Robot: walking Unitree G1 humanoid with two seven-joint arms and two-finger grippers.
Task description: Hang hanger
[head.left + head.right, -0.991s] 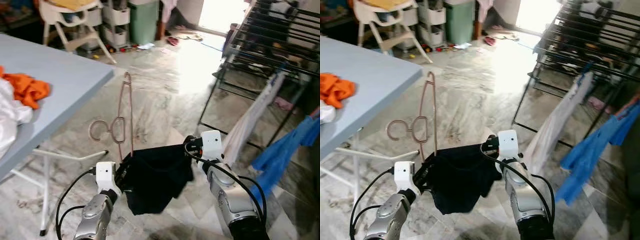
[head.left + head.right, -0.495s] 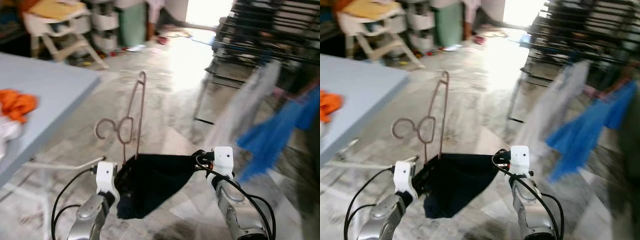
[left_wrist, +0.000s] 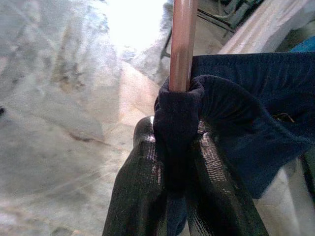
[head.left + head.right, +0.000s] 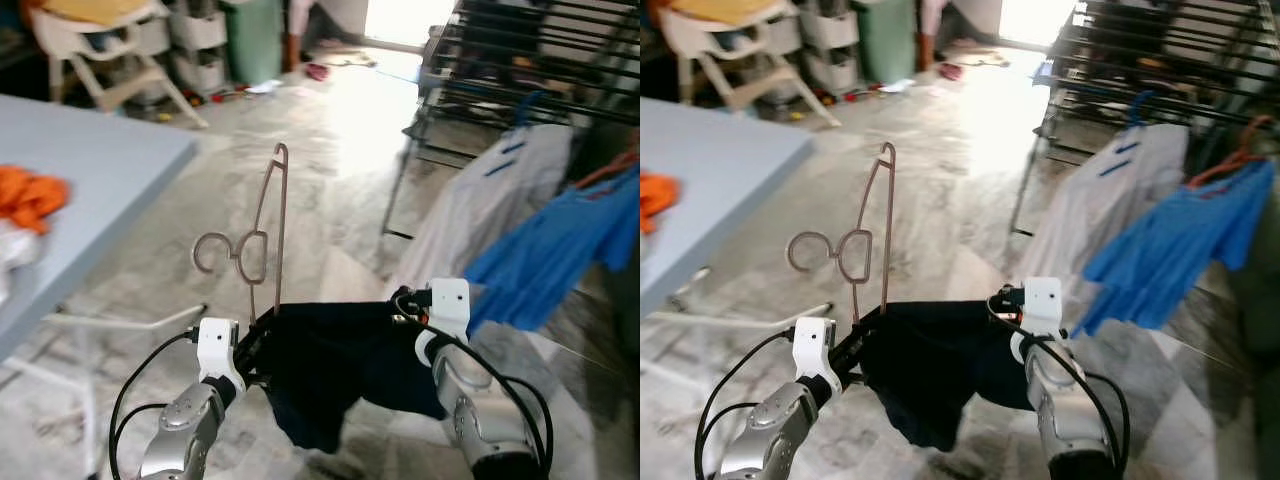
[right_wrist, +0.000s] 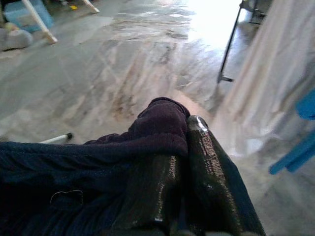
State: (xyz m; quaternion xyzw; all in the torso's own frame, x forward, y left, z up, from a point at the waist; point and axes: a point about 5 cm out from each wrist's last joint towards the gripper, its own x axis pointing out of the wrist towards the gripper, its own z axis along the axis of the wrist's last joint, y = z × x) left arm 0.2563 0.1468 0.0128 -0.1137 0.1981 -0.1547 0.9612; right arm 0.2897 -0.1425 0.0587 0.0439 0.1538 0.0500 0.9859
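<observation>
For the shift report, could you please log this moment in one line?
left gripper: shut on hanger and dark garment | right gripper: shut on garment | drying rack: ahead-right

Light source: daylight from a doorway (image 4: 400, 15) at the top centre, blown out white.
Glare: bright sheen across the marble floor (image 4: 370, 130).
Focus: head views soft with motion blur; wrist views sharper, fingers clear close up.

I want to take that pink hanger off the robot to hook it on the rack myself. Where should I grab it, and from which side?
Grip the hanger by its bare upper arm, just above the small loop beside the hook, coming from above. Its lower end is buried in the dark garment, which the left tool and right tool clamp at either end, so only the upright top stands free.
</observation>
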